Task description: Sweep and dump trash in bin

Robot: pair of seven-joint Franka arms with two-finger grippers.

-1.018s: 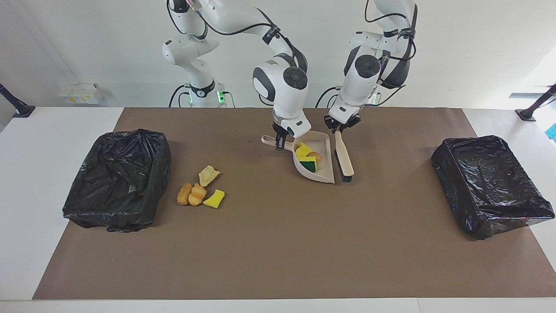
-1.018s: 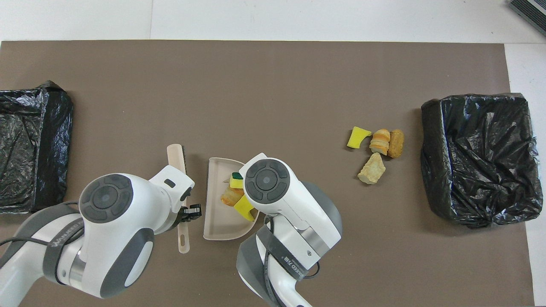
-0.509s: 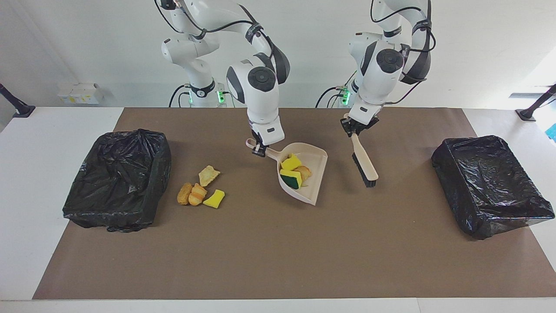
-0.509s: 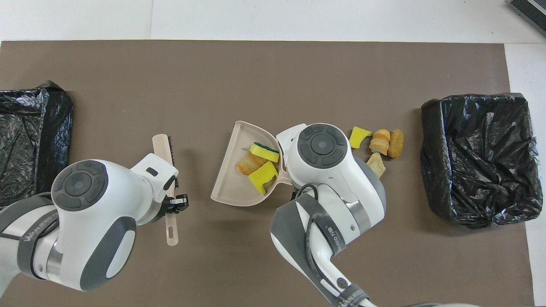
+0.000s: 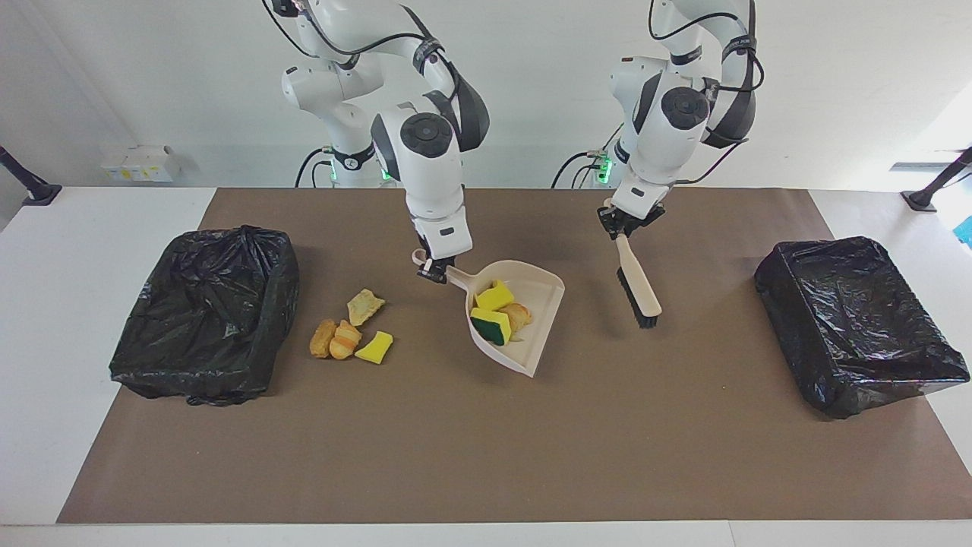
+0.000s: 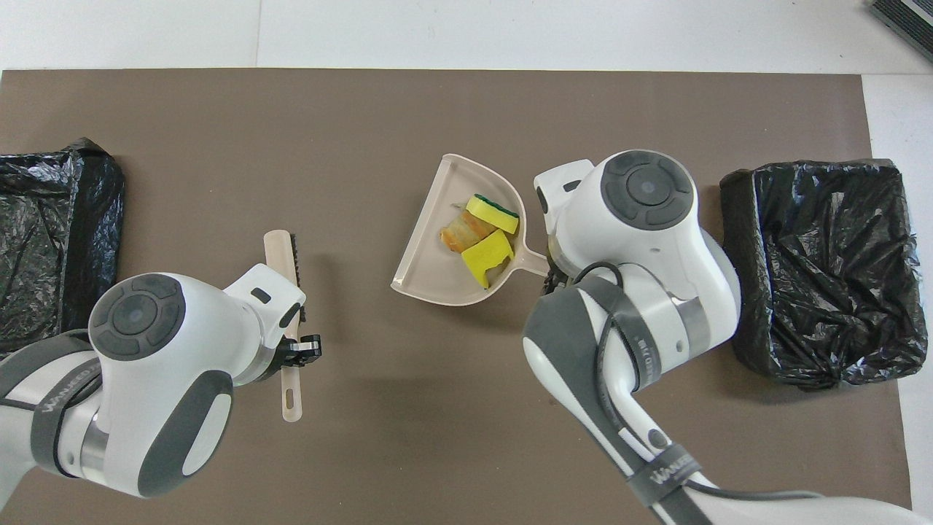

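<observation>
The right claw (image 5: 431, 272) is closed on the handle of the beige dustpan (image 5: 531, 334) and holds it up over the brown mat (image 5: 486, 456), the open lip tilted down. In the dustpan lie three pieces of trash: a yellow sponge chunk (image 5: 495, 295), a sponge with a green scrub face (image 5: 490, 324) and an orange-brown bread piece (image 5: 519, 314).

The other trash lies on the mat, between the dustpan and the black-lined bin (image 5: 205, 313) at the right arm's end of the bench (image 5: 45, 304): a pale crust (image 5: 363, 306), two orange-brown pieces (image 5: 334, 339) and a yellow sponge piece (image 5: 375, 347), all close together, just beside this bin.

The left claw (image 5: 627, 222) is closed on the handle of the brush (image 5: 638, 282), which hangs tilted over the mat, on the dustpan's other flank. A second black-lined bin (image 5: 854, 323) stands at the left arm's end of the bench.
</observation>
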